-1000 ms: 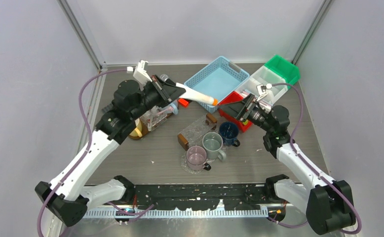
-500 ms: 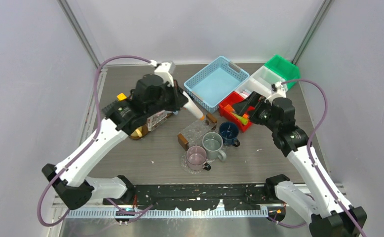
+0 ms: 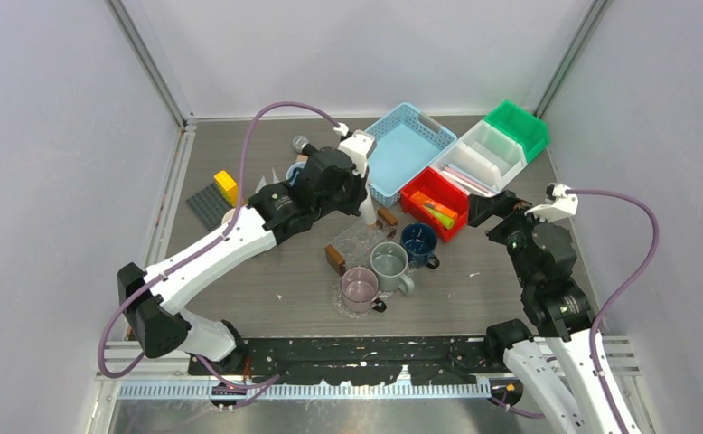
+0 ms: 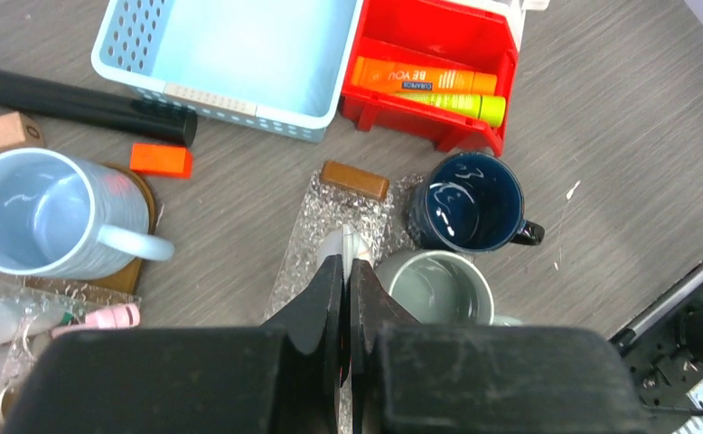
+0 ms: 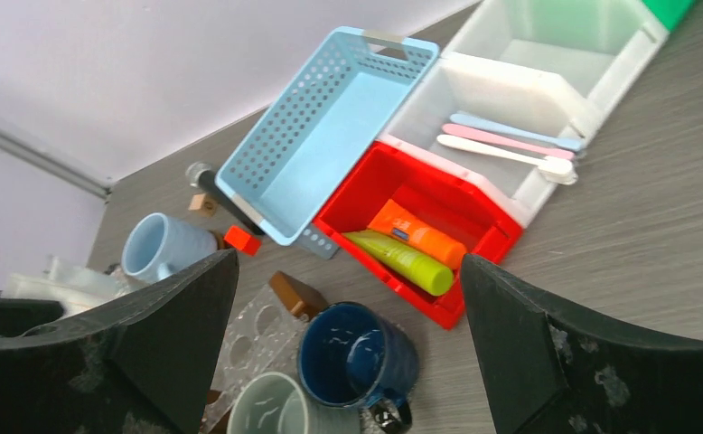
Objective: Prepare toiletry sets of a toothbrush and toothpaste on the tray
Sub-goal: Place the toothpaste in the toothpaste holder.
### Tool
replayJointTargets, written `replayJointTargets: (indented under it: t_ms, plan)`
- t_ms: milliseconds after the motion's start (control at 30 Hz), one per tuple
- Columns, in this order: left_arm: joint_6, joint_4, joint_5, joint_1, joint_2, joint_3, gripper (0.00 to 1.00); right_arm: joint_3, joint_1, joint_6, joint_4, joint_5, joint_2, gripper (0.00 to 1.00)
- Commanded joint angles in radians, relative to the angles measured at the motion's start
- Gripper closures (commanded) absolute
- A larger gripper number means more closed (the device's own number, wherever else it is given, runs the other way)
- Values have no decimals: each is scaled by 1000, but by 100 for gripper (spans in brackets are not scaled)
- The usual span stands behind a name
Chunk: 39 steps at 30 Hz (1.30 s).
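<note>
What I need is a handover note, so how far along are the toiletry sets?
Done: no set shows on the clear tray yet. In hand: the left tool is shut on a white toothpaste tube, held over the tray. Left: setting it down and adding a toothbrush from the white bin; an orange tube and a green tube wait in the red bin. The right tool is open and empty.

Bright even diffuse light; faint shadows; views sharp; glints inside navy mug [image 4: 463,201].
</note>
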State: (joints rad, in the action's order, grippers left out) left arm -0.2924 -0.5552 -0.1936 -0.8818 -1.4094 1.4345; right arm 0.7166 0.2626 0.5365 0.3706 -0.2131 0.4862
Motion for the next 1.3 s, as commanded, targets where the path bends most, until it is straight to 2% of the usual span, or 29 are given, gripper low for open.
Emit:
replayJointTargets:
  t_ms: [0, 233, 1267]
  plan:
    - [70, 230, -32, -11, 3, -51, 100, -35, 3, -52, -16, -113, -13, 1]
    - [103, 272, -31, -11, -47, -64, 100, -62, 3, -59, -23, -165, -17, 1]
    - [117, 343, 8, -11, -160, -144, 100, -97, 2, -68, -43, -160, -31, 1]
